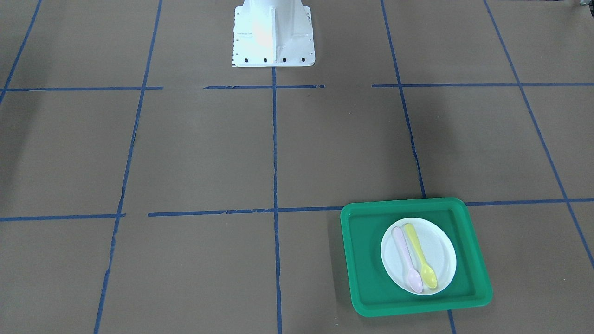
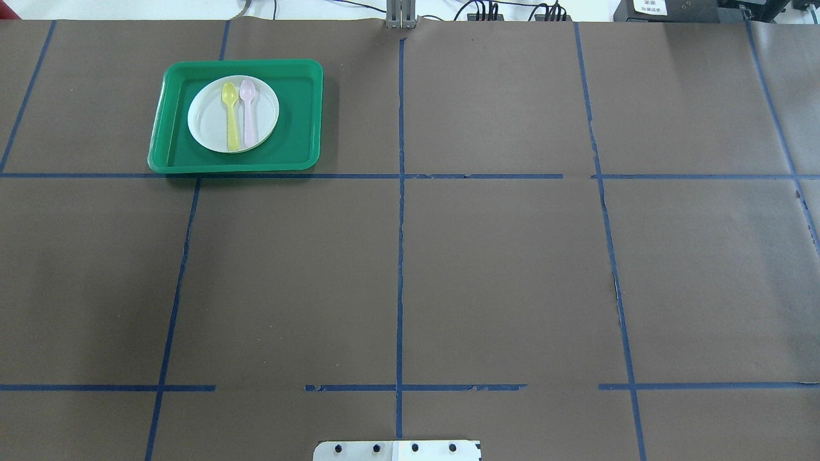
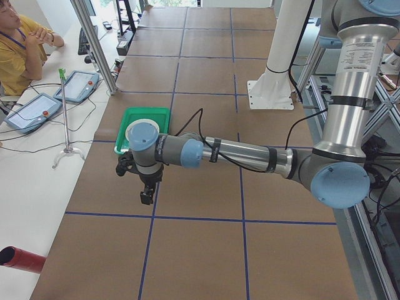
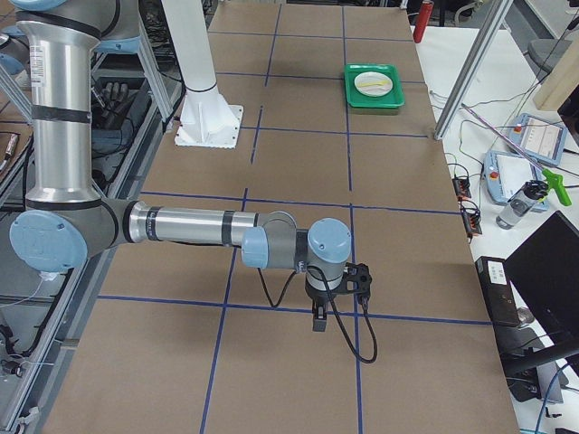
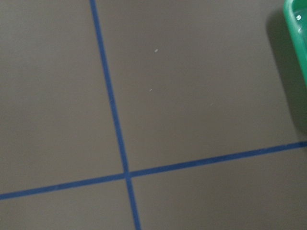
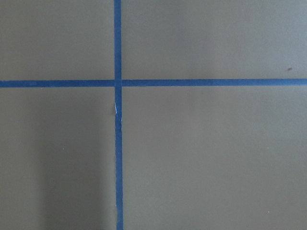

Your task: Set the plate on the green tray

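The white plate (image 1: 442, 253) lies inside the green tray (image 1: 366, 260), a yellow spoon (image 1: 420, 255) and a pink spoon (image 1: 406, 257) side by side on it. In the overhead view the tray (image 2: 298, 115) with the plate (image 2: 206, 121) sits at the far left. My left gripper (image 3: 147, 195) hangs above the table just short of the tray (image 3: 134, 115); I cannot tell if it is open or shut. My right gripper (image 4: 318, 321) hangs over the table's other end, far from the tray (image 4: 373, 99); its state cannot be told. The left wrist view shows only the tray's rim (image 5: 298, 28).
Brown paper with blue tape lines (image 2: 400, 256) covers the table. The white robot base (image 1: 274, 35) stands at the middle of my side. An operator (image 3: 19, 44), teach pendants (image 3: 31, 109) and a post (image 3: 94, 44) are beyond the tray's side.
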You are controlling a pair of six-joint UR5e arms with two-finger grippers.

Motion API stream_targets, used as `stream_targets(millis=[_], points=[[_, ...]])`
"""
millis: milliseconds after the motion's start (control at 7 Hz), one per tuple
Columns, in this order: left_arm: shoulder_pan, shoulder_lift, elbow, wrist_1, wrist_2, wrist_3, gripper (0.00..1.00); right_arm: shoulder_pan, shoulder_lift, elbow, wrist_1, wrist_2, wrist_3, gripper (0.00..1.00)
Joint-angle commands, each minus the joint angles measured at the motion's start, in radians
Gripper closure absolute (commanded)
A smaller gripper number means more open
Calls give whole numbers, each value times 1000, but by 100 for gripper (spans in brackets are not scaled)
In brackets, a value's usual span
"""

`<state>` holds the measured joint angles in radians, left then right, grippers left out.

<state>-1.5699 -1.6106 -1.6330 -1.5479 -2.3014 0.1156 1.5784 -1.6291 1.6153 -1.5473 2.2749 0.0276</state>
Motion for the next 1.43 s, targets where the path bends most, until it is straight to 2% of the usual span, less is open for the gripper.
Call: stream_targets(millis=[0,429,1286], points=[[-88,154,-42,17,0,82,0,0,0,0,1,0,0,0],[-90,159,-80,12,-4,81,0,0,0,0,1,2,0,0],[-88,146,-85,9,-4,75,0,0,0,0,1,0,0,0]])
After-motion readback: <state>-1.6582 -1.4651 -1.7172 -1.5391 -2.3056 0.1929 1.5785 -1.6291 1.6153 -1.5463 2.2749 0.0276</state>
